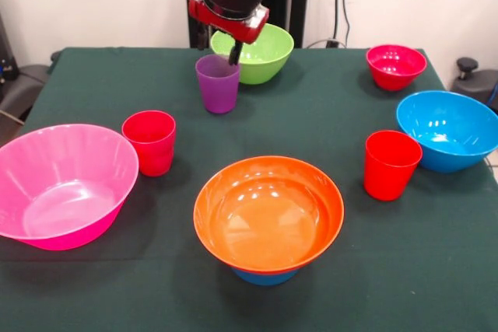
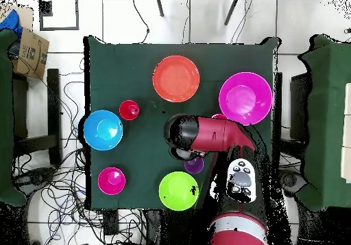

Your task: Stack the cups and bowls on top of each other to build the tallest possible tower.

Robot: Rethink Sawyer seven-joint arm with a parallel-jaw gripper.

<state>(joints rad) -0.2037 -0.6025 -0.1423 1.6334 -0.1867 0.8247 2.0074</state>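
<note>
We see the hand (image 1: 234, 55) hanging at the rim of the purple cup (image 1: 217, 84); it is wide open. The cup stands upright on the counter (image 1: 327, 126), just in front of the lime green bowl (image 1: 261, 54). The orange bowl (image 1: 268, 214) sits on a blue bowl (image 1: 263, 276), well nearer the camera than the cup.

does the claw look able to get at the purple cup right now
Probably yes. The claw hangs right at the purple cup's far rim, with nothing between them. The lime green bowl sits close behind, which could crowd it slightly. The claw is wide open.
</note>
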